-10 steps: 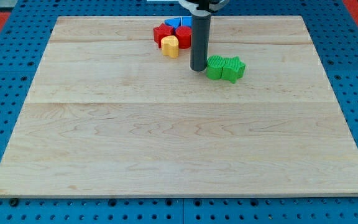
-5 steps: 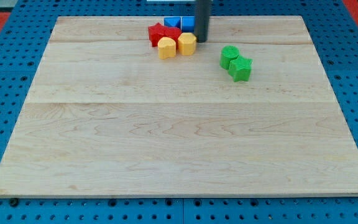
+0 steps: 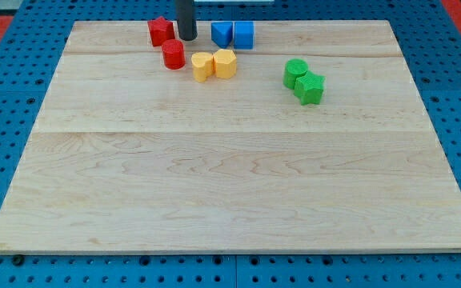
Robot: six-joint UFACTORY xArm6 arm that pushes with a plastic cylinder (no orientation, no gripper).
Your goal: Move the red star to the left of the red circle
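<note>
The red star (image 3: 161, 31) lies near the top edge of the wooden board (image 3: 230, 184), left of centre. The red circle (image 3: 174, 54) lies just below it and slightly to the right, a small gap apart. My tip (image 3: 186, 37) stands right beside the star, on its right, and above the circle.
Two yellow blocks (image 3: 214, 64) sit side by side right of the red circle. Two blue blocks (image 3: 234, 34) sit near the top edge, right of my tip. A green circle (image 3: 295, 72) and a green star (image 3: 310, 87) touch each other further right.
My tip has moved left along the top edge. The red star and red circle slid left and out of the cluster; the yellow blocks shifted slightly left. The green blocks stayed put.
</note>
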